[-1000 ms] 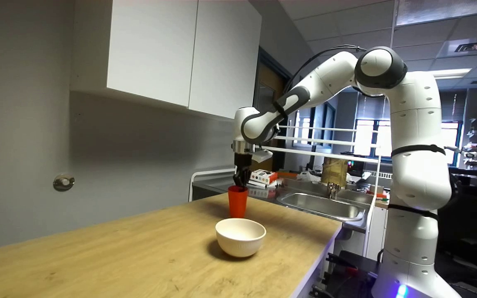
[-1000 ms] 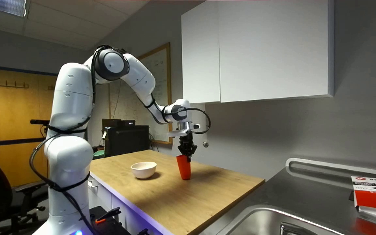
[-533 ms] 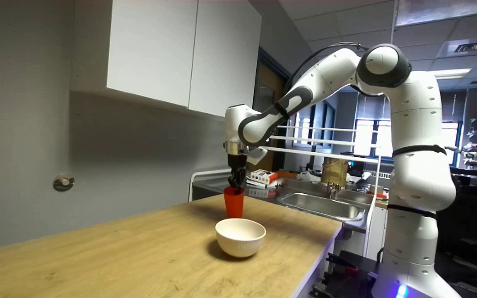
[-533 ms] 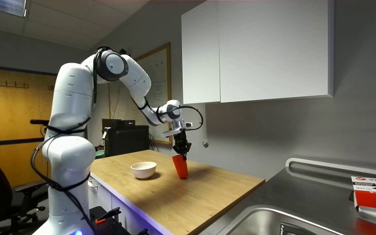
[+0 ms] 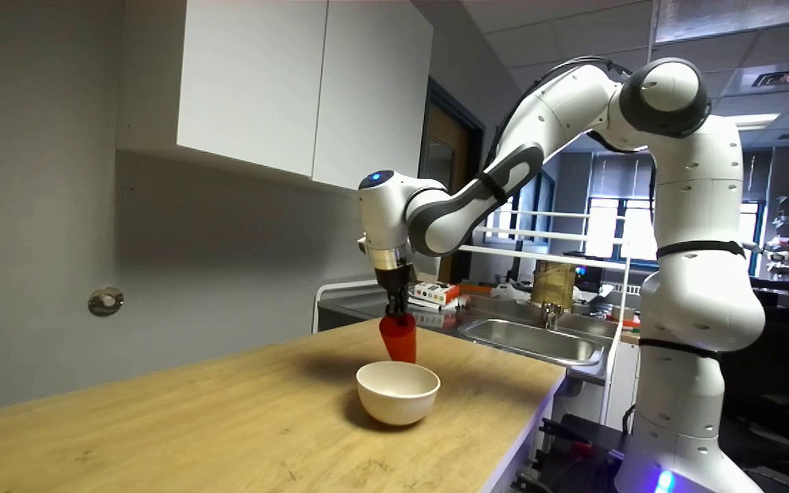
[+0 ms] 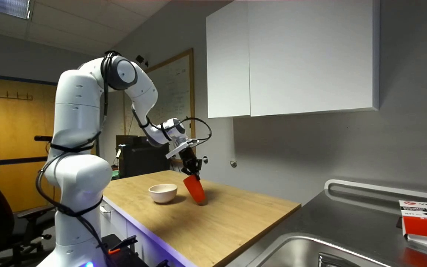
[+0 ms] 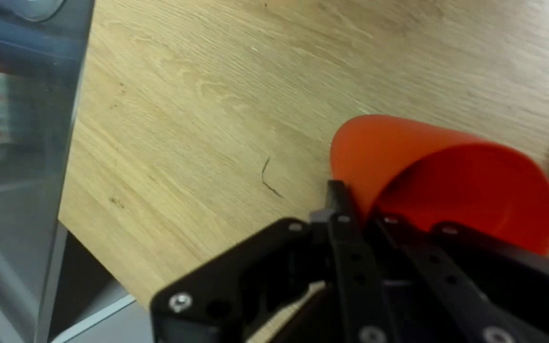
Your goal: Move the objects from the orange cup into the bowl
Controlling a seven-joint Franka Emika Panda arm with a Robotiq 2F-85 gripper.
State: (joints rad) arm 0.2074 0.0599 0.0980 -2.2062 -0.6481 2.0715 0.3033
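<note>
While the bowl [image 6: 162,196] stands at left in an exterior view, the cup [image 6: 195,190], near its right, leans toward it, contents out of sight. The hand [image 6: 197,177] pinches the cup's wall at the rim; so slim a grip could let it swivel, and pouring short could spill onto the table [image 6: 232,218].

In my wrist view, the gripper [image 7: 361,209] hides part of the orange cup [image 7: 439,186] toward seven o'clock; what's deeper inside I can't tell.
</note>
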